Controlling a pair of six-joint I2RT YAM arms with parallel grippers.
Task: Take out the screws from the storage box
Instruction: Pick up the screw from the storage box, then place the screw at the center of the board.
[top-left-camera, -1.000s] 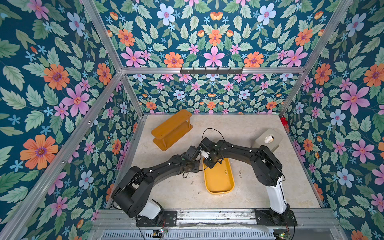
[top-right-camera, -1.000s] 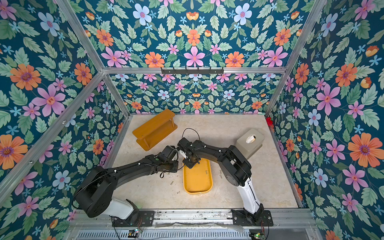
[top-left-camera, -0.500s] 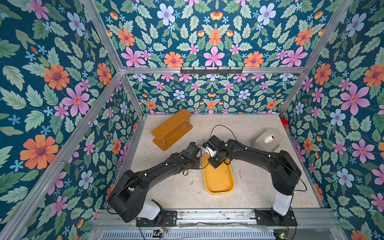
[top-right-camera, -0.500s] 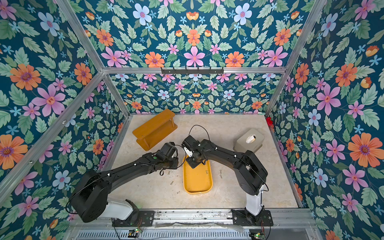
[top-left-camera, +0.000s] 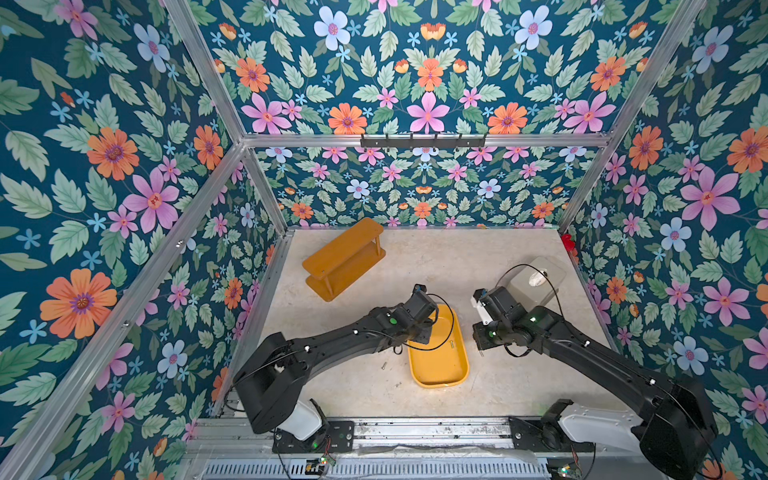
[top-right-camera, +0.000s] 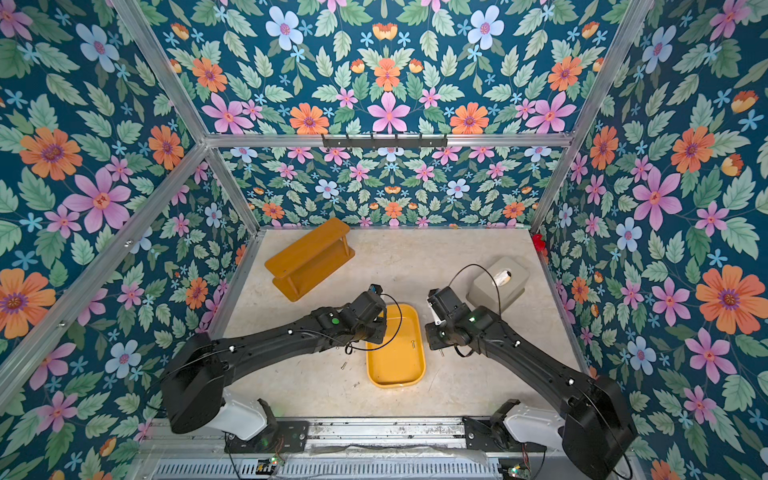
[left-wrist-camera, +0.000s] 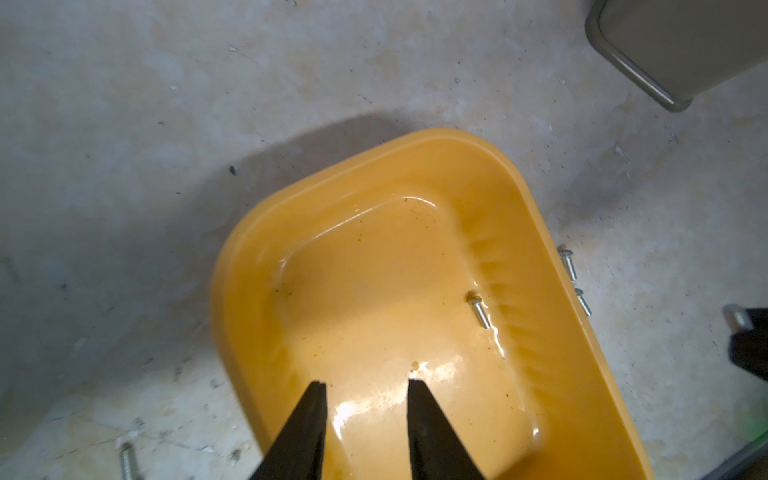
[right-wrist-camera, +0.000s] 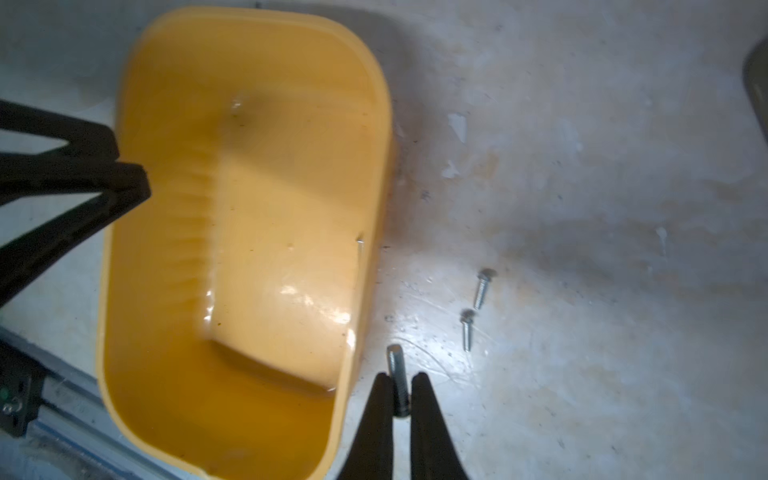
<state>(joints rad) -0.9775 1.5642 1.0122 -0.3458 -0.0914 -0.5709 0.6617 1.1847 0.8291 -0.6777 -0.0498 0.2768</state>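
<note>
On the left side of the desk (top-left-camera: 457, 257) I see the orange-brown shelf (top-left-camera: 343, 257), well apart from the other things. Nearer to me a loose screw (top-left-camera: 384, 366) lies on the desk, a little left of the storage box (top-left-camera: 438, 370). My left tool (left-wrist-camera: 365, 384) hangs over the left part of this box; its fingers are spread and nothing is between them. The yellow box lies flat in the middle, and in it I can make out one inner screw (left-wrist-camera: 478, 311) close against the right wall. Right of the box, two screws (right-wrist-camera: 482, 289) lie on the desk near each other. My right tool (right-wrist-camera: 401, 380) is just beside the box's right rim, pinching a held screw (right-wrist-camera: 395, 361). At the far right stands the grey-beige box (top-left-camera: 536, 282).
</note>
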